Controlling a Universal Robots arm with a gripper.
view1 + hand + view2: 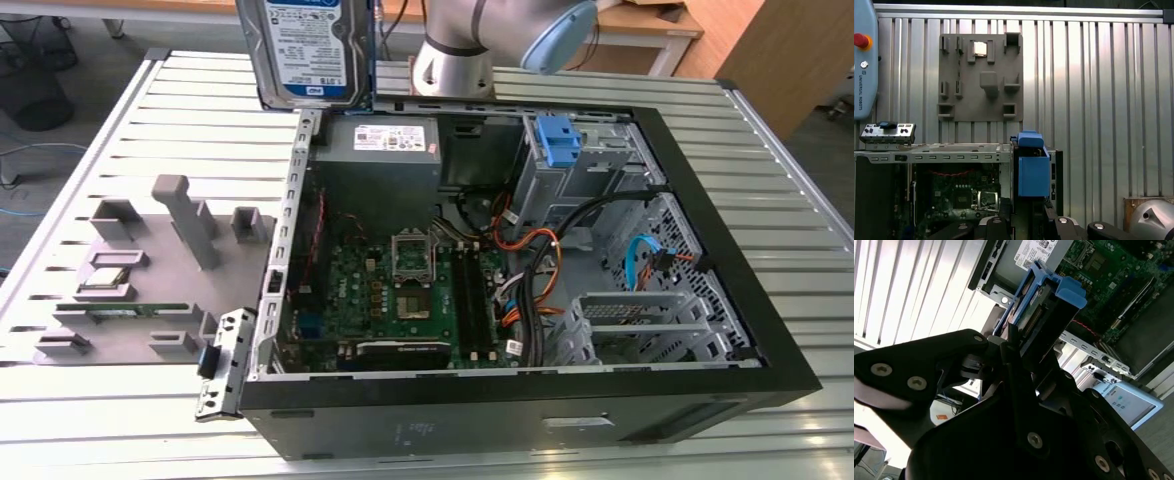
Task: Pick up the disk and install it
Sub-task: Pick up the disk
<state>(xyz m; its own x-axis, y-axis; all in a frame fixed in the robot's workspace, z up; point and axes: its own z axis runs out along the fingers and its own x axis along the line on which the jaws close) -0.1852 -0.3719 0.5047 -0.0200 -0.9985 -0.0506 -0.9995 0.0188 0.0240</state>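
**rackrat:** ok, going across the exterior view from its left: grey parts tray (147, 290) flat on the slatted metal table (80, 430). Then the open tower case (534, 420) lies on its side across the middle and the exterior view's right. so where's the disk at?

**bolt_head:** Up in the air, not in the case. The disk (315, 50) hangs at the top edge with its label toward the camera. It's over the case's back corner, above the grey power supply (383, 140) and clear of it. The robot arm (454, 60) is just to its right in that view.

**rackrat:** and the gripper?

**bolt_head:** Clamped on it. In the second wrist view the black gripper (1026, 347) pinches the disk. The drive sticks out edge-on past the fingertips, with its blue side rails (1072, 290) at the far end and the motherboard (1104, 270) beyond. In the first wrist view the blue rail end sits right ahead of the gripper.

Further to the exterior view's right, a bare blue bracket (558, 140) sits in the drive bay. An orange cable (514, 235) and a blue cable (638, 255) are near it.
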